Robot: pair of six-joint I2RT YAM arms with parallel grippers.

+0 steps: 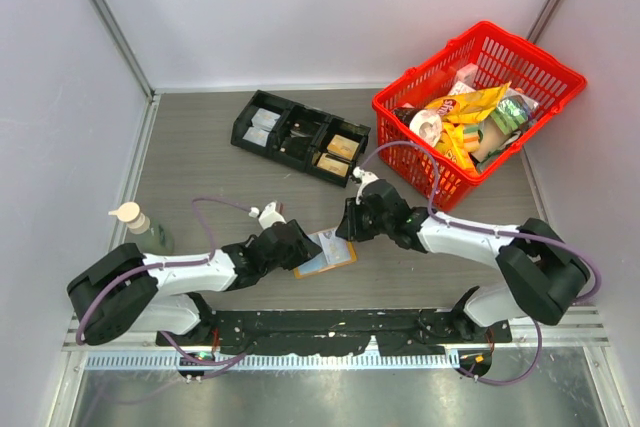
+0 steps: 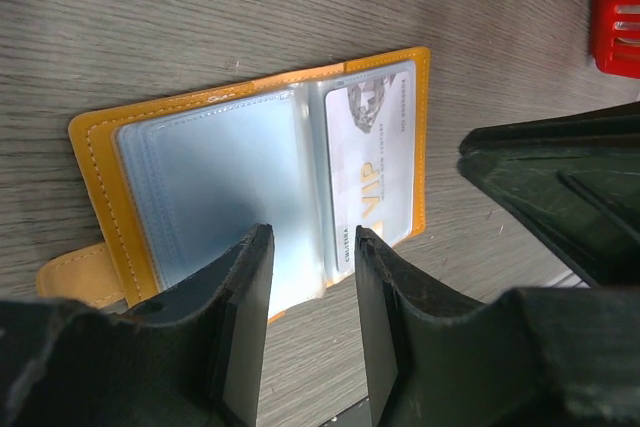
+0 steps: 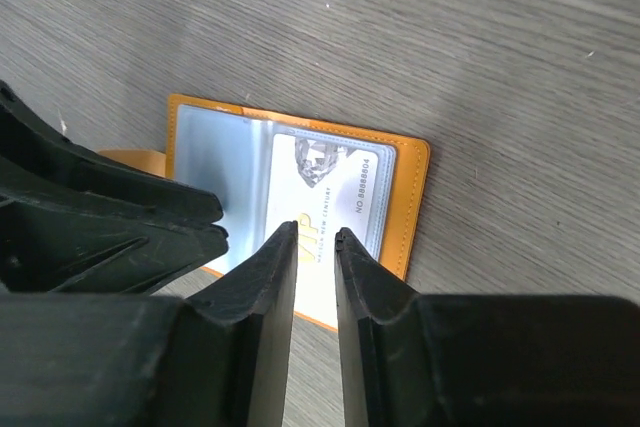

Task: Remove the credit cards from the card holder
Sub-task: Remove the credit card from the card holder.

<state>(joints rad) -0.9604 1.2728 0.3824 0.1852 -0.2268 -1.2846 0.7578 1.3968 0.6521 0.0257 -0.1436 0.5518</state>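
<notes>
The card holder (image 1: 330,255) lies open on the table between both grippers, tan-orange with clear sleeves. Its left panel (image 2: 215,162) is an empty blue-grey pocket, and a small tab (image 2: 65,282) sticks out at the side. A white VIP credit card (image 2: 375,147) sits in the right sleeve. My left gripper (image 2: 310,237) hovers over the holder's near edge by the middle fold, open, with nothing between its fingers. My right gripper (image 3: 317,230) stands just above the card (image 3: 340,182), open by a narrow gap and holding nothing. In the top view the left gripper (image 1: 305,247) and right gripper (image 1: 352,225) nearly meet.
A black compartment tray (image 1: 300,135) with small items lies at the back centre. A red basket (image 1: 540,52) full of snack packets stands at the back right. A small bottle (image 1: 140,225) stands at the left by the wall.
</notes>
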